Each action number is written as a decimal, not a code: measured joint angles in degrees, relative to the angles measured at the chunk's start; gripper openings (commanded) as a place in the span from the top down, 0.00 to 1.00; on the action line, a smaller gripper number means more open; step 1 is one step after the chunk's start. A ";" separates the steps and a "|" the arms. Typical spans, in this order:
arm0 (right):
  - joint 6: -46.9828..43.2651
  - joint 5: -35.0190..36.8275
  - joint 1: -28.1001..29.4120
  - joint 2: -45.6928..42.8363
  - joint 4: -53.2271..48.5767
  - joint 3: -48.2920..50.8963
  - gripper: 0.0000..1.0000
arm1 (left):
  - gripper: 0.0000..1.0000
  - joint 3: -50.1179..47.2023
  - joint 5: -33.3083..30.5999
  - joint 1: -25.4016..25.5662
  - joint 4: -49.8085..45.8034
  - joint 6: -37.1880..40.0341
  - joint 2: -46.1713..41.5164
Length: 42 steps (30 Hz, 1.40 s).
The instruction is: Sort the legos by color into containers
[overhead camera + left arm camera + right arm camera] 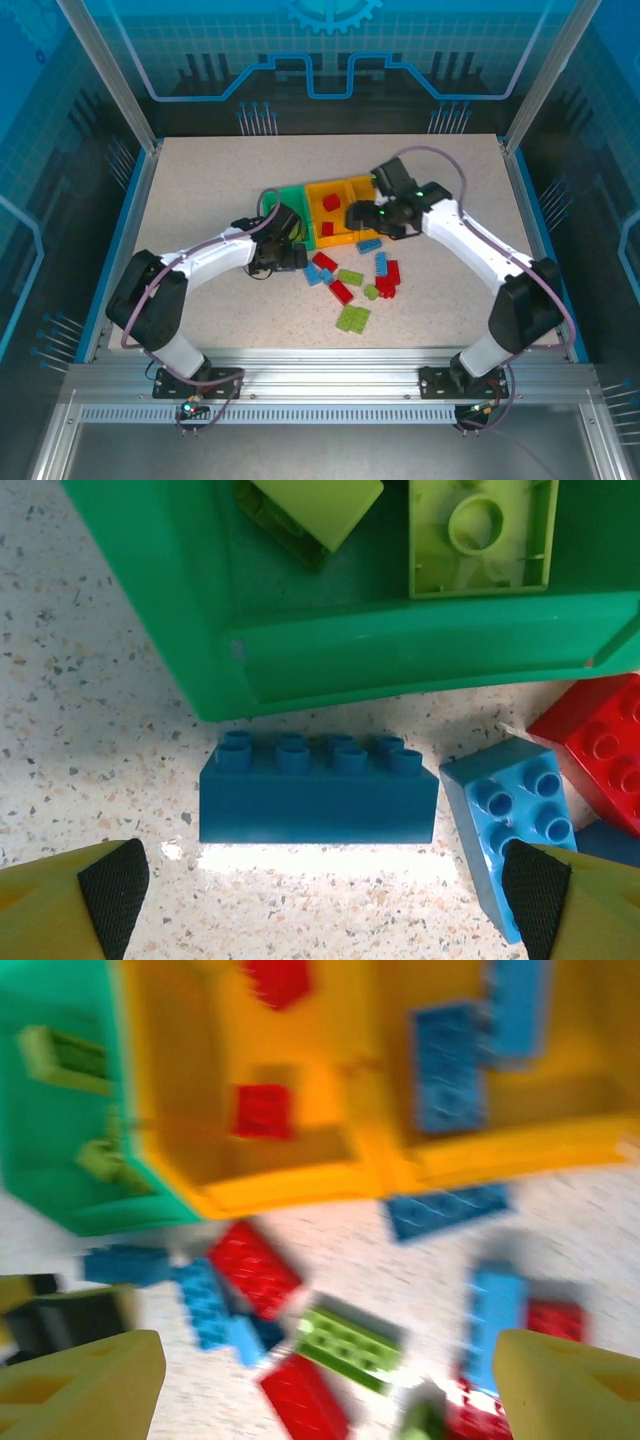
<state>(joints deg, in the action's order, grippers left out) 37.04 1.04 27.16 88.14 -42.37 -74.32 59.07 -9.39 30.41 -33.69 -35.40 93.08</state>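
Three containers stand side by side mid-table: a green bin (282, 197) holding lime bricks (480, 535), an orange bin (318, 215) with red bricks (262, 1110), and a second orange bin (362, 184) with blue bricks (445, 1065). Loose legos lie in front of them: red (341, 291), lime (352, 318) and blue (381, 263). My left gripper (325, 900) is open, low over the table just before a dark blue brick (318, 795) that lies against the green bin's wall (400, 650). My right gripper (330, 1380) is open and empty above the loose pile, by the orange bins' front.
A lighter blue brick (510, 820) and a red one (600, 745) lie right of the dark blue brick, close to my left gripper's right finger. The left gripper (290, 255) and right gripper (365, 220) sit close together. Bare tabletop (200, 190) extends left and behind.
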 measured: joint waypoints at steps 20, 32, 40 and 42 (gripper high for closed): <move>-3.02 -0.24 -16.85 -23.10 -1.29 19.50 0.09 | 0.25 3.08 -1.95 0.09 0.59 2.16 6.99; -4.11 -1.97 -20.39 -26.38 -2.75 20.17 0.09 | 0.43 3.45 -2.82 0.13 0.83 2.47 7.52; -4.52 -2.67 -20.48 -28.68 -2.91 24.57 0.11 | 0.43 2.75 -2.89 0.96 -0.63 0.92 3.26; -4.52 -3.30 -20.48 -28.70 -2.71 26.64 0.13 | 0.42 2.82 -2.89 1.75 -1.01 0.70 1.01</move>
<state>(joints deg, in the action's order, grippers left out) 32.51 -2.26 6.68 59.44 -45.08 -47.68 61.89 -12.27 32.16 -34.70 -34.70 94.08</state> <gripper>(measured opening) 0.885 0.632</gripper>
